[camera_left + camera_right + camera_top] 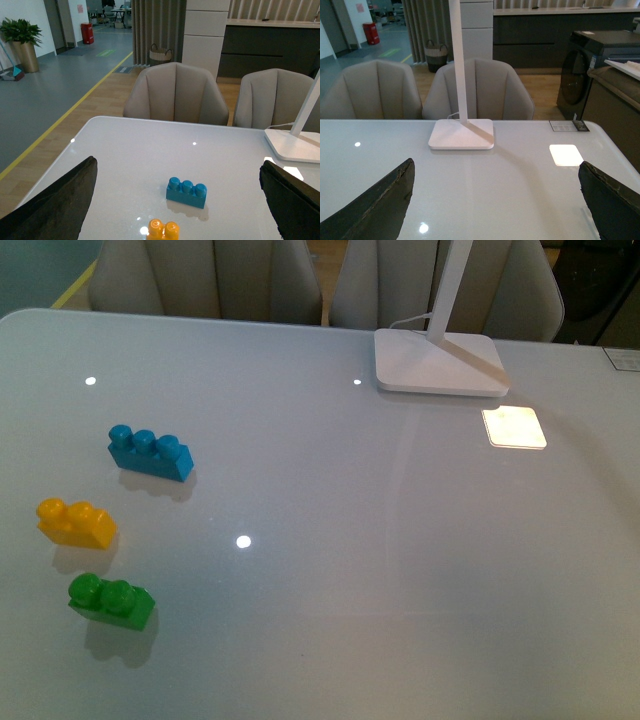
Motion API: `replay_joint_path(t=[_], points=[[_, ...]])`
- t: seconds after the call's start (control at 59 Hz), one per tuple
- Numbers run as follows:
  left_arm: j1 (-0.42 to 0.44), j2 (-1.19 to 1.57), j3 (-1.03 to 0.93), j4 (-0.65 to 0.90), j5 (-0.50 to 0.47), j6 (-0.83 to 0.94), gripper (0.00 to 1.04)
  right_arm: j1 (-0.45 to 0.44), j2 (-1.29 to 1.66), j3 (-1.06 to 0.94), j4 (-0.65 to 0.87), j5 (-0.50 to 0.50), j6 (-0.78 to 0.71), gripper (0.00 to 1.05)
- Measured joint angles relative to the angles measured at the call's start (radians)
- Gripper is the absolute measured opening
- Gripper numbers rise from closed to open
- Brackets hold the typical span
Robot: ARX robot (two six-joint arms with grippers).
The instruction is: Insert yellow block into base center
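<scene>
One broad white table [330, 570] carries the bricks. At its far side stands a white desk lamp [440, 360]. Just near and right of its foot lies a bright square, which is only a light's reflection on the glossy table.

Well apart from it, at the left, three bricks sit in a row. A blue three-stud brick [150, 452] is farthest, the yellow block [75, 523] is in the middle, and a green two-stud brick [112, 602] is nearest.

The yellow block lies untouched, so the step in hand looks like the first reach. Take it with your left gripper [177, 167], whose fingers are spread wide with nothing between them. Come down over the block squarely, close across its plain sides below the studs, and keep clear of both neighbours, which lie near. Lift straight up before moving it sideways.

Your right gripper [496, 167] is likewise spread wide and empty, facing the lamp and the reflection. Neither arm shows in the front view. Both wrist views look roughly level across the table toward its far side, so both arms seem poised by the near edge.
</scene>
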Motion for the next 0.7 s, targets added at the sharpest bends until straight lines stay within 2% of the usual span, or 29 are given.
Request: replay_joint_path(t=[0.695], points=[[0.000,0.000,0.000,0.000,0.000,0.000,0.97,0.000,0.000,0.000,0.000,0.000,0.000,0.96]])
